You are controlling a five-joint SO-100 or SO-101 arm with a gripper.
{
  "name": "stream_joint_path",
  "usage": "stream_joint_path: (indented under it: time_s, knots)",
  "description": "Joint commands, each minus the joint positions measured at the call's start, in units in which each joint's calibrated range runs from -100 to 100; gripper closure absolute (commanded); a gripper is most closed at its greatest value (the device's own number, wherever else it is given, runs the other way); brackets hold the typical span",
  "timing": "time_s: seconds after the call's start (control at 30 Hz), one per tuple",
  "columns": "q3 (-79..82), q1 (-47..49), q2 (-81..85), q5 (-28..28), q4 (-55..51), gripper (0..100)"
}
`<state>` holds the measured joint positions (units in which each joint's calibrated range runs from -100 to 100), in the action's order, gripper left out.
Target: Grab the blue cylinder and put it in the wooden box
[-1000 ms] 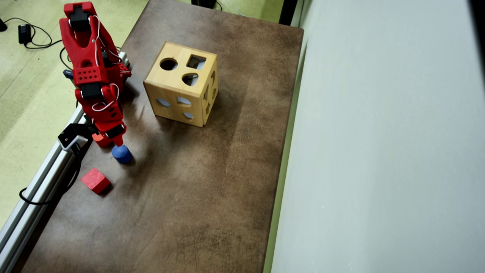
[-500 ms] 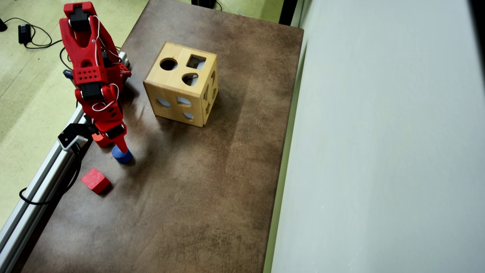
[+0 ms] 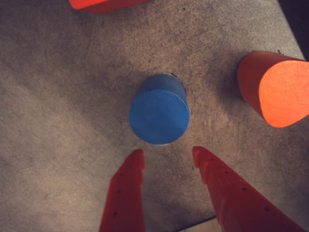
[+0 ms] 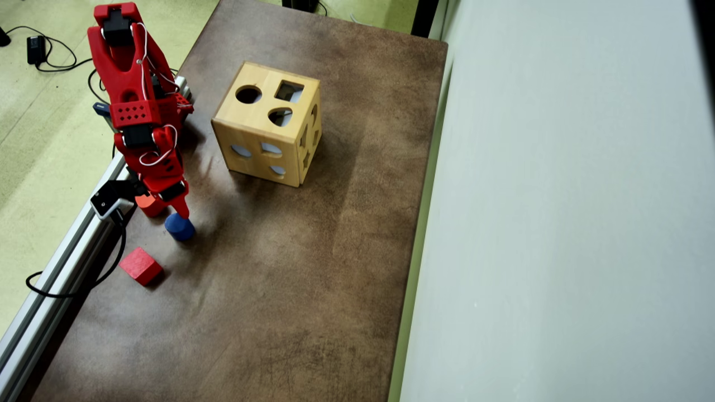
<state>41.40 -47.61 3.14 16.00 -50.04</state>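
The gripper is spread and empty, its 2 red fingertips just short of the blue cylinder, which stands upright at 12 o'clock from them in the wrist view. The cylinder looks about as wide as the gap, so a tip may strike its rim and tip or push it away. The red rounded block lies at 2 o'clock, near enough to be clipped. In the overhead view the wooden box sits well apart, at 1 o'clock from the cylinder; the red cube lies at 7 o'clock.
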Motion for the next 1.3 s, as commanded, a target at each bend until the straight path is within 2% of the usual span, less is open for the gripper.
stream_joint_path:
  time_s: [0.0, 0.23, 0.43, 0.83, 1.27]
  knots:
    - [-1.0, 0.2, 1.5, -0.1, 0.0, 74]
    - [-1.1, -2.8, 1.4, -0.2, 0.7, 65]
    - [-0.5, -5.6, 0.6, -0.2, 0.9, 65]
    - [-7.0, -5.4, -5.8, -0.1, 1.1, 65]
    - [-7.2, -3.5, -11.8, 0.1, 1.2, 65]
